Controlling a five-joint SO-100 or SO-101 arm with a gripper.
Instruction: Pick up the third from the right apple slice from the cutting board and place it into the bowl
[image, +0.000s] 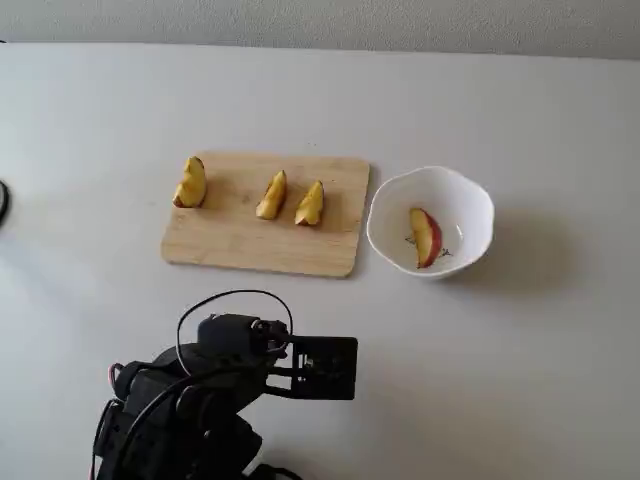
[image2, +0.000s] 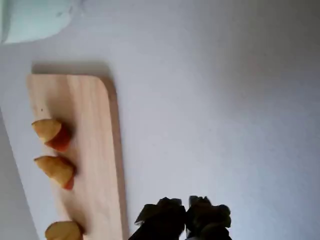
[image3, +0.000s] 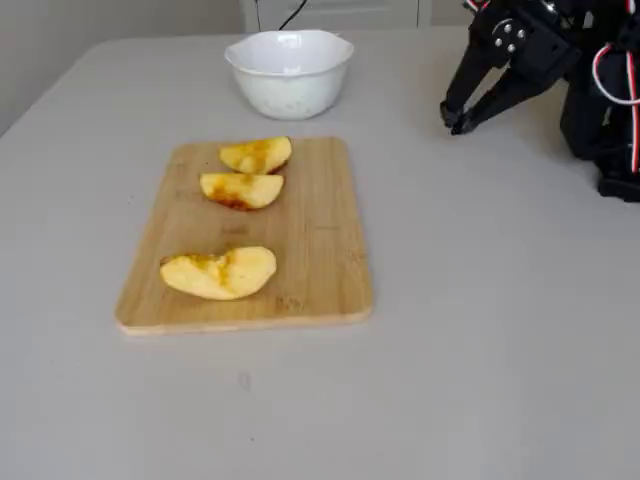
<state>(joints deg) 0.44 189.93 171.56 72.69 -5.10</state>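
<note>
Task looks finished, or nearly so. Slice (image: 426, 238), red skin edge showing, already in the bowl (image: 478, 200) at centre right of a fixed view, lying on the bowl's floor over the small motif. Three yellow wedges (image: 273, 194) left on the board (image: 240, 240): two close together toward the board's right end, a chunkier one (image: 190, 182) alone near its upper left corner. Same three visible in the other fixed view, with a clear gap between the near wedge (image3: 218, 273) and the far pair.

Gripper (image3: 456, 118) at upper right of that fixed view, hanging over bare table, well apart from board and bowl. Fingers pressed together at the tips, pinching nothing; in the wrist view, dark tips (image2: 186, 216) at bottom centre, closed, board edge to their left.

Step in hand, by judgement: retreat after release. Next move calls for little: settling the arm to rest, clear of the bowl rim. No regrasp needed, since the slice lies wholly inside.
</note>
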